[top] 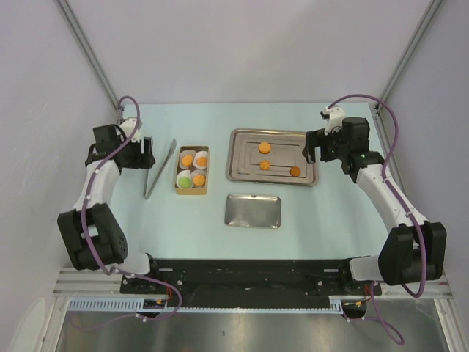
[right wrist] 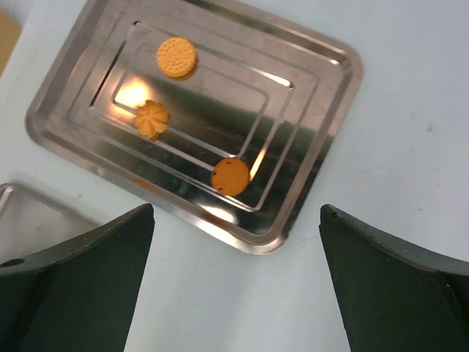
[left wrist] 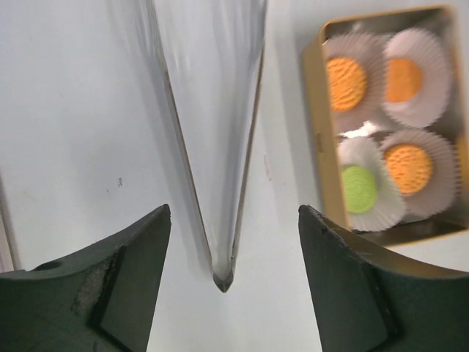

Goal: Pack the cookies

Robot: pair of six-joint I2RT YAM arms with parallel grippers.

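Three orange cookies [top: 265,147], [top: 264,164], [top: 295,171] lie on the large steel tray [top: 282,139]. A tan box [top: 192,193] holds four white paper cups, three with orange cookies [top: 187,158] and one with a green cookie [top: 185,180]. My left gripper [top: 143,152] is open and empty over the closed end of the metal tongs [top: 160,169]. In the left wrist view the gripper [left wrist: 234,213] straddles the tongs [left wrist: 212,147]. My right gripper [top: 311,150] is open and empty at the tray's right edge. It also shows in the right wrist view [right wrist: 238,210], above the tray's corner [right wrist: 322,125].
A smaller steel tray [top: 253,211] lies empty in front of the large one and shows at the left edge of the right wrist view [right wrist: 29,220]. The box [left wrist: 315,139] sits just right of the tongs. White walls enclose the table on three sides.
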